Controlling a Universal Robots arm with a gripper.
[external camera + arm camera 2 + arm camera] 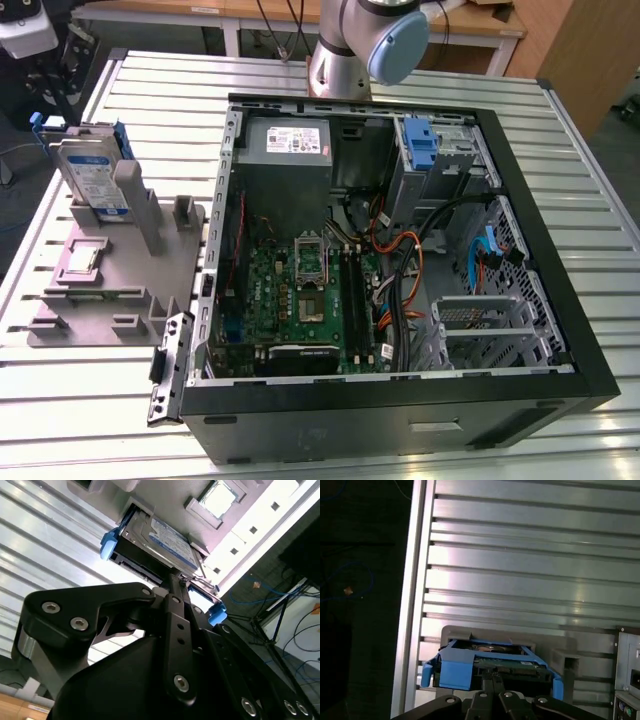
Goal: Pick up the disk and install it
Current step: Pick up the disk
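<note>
**Fingers together, disk standing in its holder**

Nearest in both wrist views is the black gripper (172, 576) (492, 675). Its two slim fingers (172, 615) are pressed together and pinch nothing. Just past the fingertips stands the disk (160, 537) (492, 661), set on edge with a blue rail (109, 544) on each side. The tips line up with its upper edge, but I cannot tell whether they touch it.

The disk (92, 175) sits in a slot of a grey holder (125, 275), tilted a little. A small square chip (218, 497) rests in a recess of the holder, farther from the fingers than the disk.

In the exterior view the holder lies on a slatted metal table (90, 425). It is just beside an open computer case (400, 425), on the exterior view's left. Inside the case are a green board (300, 290), a grey power box (285, 145) and a blue bracket (420, 145).
</note>
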